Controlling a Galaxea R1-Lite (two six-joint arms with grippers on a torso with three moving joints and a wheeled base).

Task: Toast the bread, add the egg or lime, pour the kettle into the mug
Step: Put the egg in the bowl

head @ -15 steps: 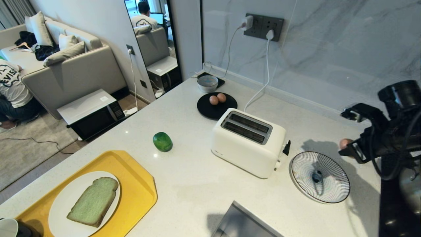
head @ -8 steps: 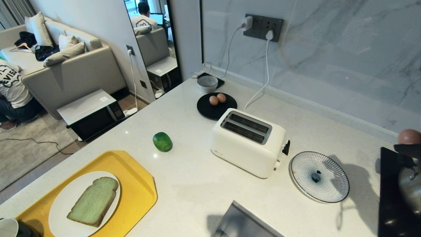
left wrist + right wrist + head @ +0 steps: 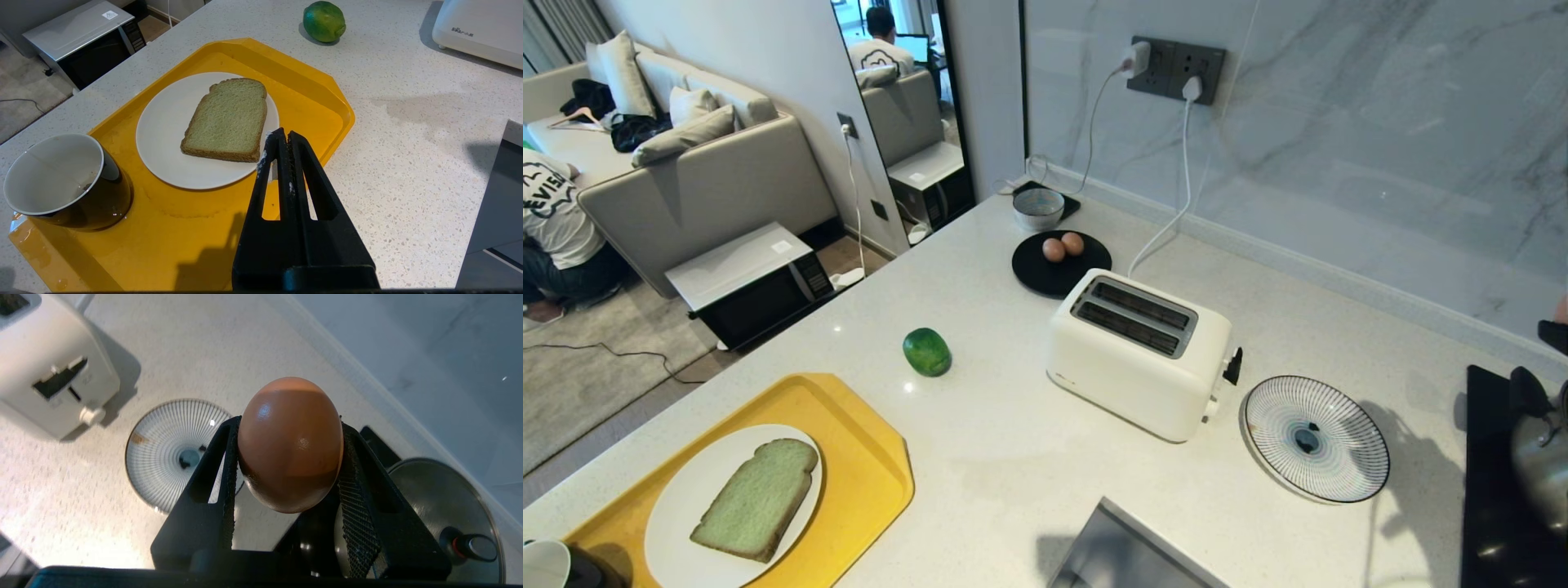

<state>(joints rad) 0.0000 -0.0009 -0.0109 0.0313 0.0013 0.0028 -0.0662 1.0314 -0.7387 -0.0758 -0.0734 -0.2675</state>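
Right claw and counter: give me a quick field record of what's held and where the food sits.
right claw: shut on the smooth brown egg, above the striped round plate
left claw: shut, empty, over the yellow plastic tray
pale green bread slice: flat on the white plate
glossy green lime: on the counter, beside the tray
white toaster: slots empty

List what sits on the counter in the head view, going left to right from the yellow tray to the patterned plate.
Yellow tray with the bread on its white plate → lime → white toaster → striped blue-and-white plate.
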